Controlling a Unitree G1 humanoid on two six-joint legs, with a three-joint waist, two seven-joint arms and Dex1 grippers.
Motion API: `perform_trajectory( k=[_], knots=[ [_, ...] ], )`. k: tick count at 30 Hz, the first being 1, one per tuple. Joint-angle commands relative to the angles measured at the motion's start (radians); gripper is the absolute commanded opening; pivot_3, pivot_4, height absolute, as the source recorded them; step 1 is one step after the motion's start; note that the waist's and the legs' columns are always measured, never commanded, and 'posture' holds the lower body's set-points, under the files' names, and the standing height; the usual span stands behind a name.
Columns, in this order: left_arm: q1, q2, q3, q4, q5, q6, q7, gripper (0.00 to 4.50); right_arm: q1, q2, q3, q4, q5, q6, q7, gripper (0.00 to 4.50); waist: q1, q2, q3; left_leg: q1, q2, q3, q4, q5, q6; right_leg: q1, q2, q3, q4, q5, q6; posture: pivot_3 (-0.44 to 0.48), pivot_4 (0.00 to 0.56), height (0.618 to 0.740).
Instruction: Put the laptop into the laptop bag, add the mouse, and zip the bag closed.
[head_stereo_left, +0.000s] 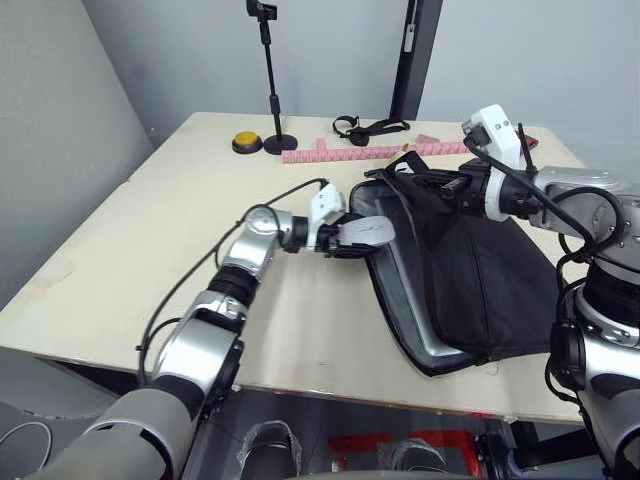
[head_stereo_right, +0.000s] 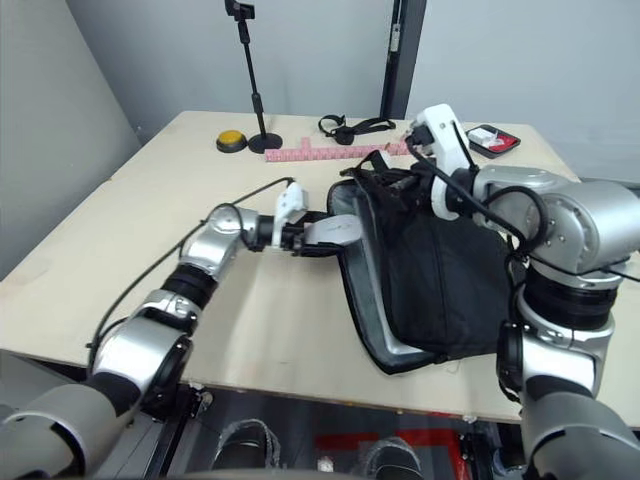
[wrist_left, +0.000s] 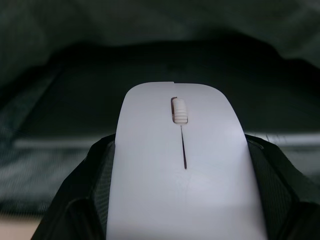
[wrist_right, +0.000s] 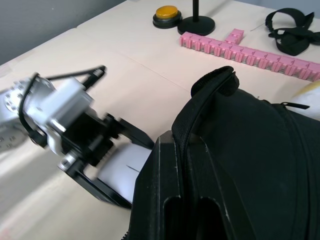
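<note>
The black laptop bag (head_stereo_left: 490, 280) lies on the table's right half with its left edge gaping open. My right gripper (head_stereo_left: 457, 187) is shut on the bag's upper flap near a strap handle (wrist_right: 215, 80) and holds it lifted. My left gripper (head_stereo_left: 362, 236) is shut on the white mouse (wrist_left: 182, 175), which lies flat between its fingers right at the bag's mouth (wrist_right: 122, 172). A silver-grey edge (head_stereo_right: 398, 345) inside the open side looks like the laptop, the rest of which is hidden by the bag.
At the table's back stand a yellow button (head_stereo_left: 247, 142), a black stand (head_stereo_left: 272, 100), a pink strip of blocks (head_stereo_left: 360, 153) and a black strap (head_stereo_left: 365, 128). A small red and black tray (head_stereo_right: 493, 139) sits at the far right.
</note>
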Motion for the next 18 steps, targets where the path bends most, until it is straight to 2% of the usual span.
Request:
perform_trajectory(
  k=[1,9,18],
  knots=[
    [-0.041,-0.026,0.006,0.040,0.021,-0.046,0.055,2.88,-0.014,-0.006,-0.031,-0.022,0.009,-0.012,-0.011,0.06,-0.001,0.000,0.000,0.000,0.000,0.000,0.000,0.000,0.000,0.000,0.000,0.000,0.000,0.000,0.000,0.000,0.150,0.739],
    [-0.115,-0.114,0.004,0.249,0.090,-0.131,0.177,2.88,-0.063,-0.001,-0.071,-0.019,0.045,-0.004,-0.006,0.06,0.002,0.000,0.000,0.000,0.000,0.000,0.000,0.000,0.000,0.000,0.000,0.000,0.000,0.000,0.000,0.000,0.150,0.739],
    [-0.169,-0.222,0.044,0.405,0.098,-0.215,0.248,2.88,-0.076,-0.001,-0.083,-0.040,0.084,0.006,-0.035,0.06,0.010,0.000,0.000,0.000,0.000,0.000,0.000,0.000,0.000,0.000,0.000,0.000,0.000,0.000,0.001,0.000,0.150,0.739]
  ],
)
